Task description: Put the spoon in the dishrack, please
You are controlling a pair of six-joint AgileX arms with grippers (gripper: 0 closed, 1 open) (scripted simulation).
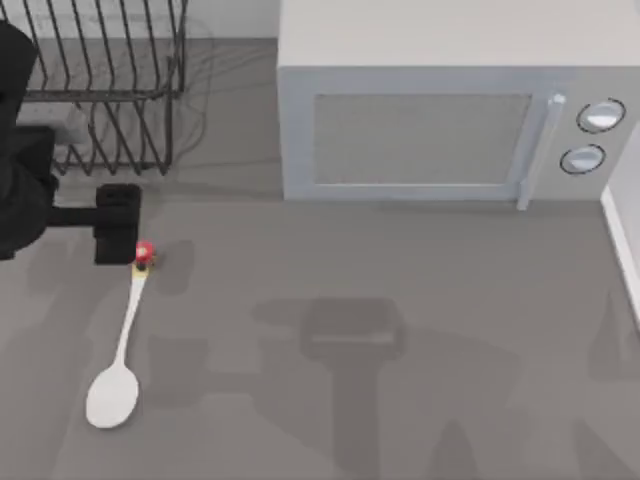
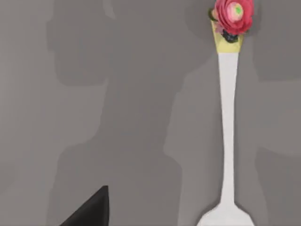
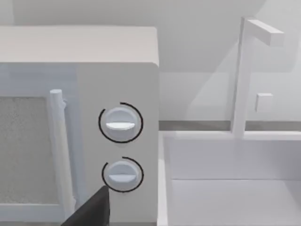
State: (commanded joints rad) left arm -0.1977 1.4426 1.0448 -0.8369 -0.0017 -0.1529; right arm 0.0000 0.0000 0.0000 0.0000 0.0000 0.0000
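One spoon (image 1: 122, 348) lies flat on the grey tabletop (image 1: 400, 400) at the near left, its oval bowl nearest the camera and its thin handle running away toward the far side, ending in a small red-and-yellow knob. From the left wrist, the spoon (image 2: 227, 127) shows its white handle rising to a red flower-shaped knob on a yellow collar, the bowl cut off at the frame's edge.

Just beside that knob hangs the left end effector (image 1: 118, 224), a black block reaching in from the left side on its dark arm; whether its fingers are wide or narrow cannot be told. A single dark fingertip (image 2: 89, 209) shows in the left wrist view, apart from the spoon.

At the far left stands the dishrack (image 1: 105, 85), black wire bars and slanted tines, with nothing of the spoon in it. A grey microwave (image 1: 440, 110) sits to its right along the far edge, door shut, with an upright handle and two round dials.

From the right wrist, the microwave (image 3: 80, 117) fills the left half, with a white sink (image 3: 230, 188) and faucet (image 3: 247, 70) beside it; one dark fingertip (image 3: 91, 212) of the right end effector shows, its state not discernible.
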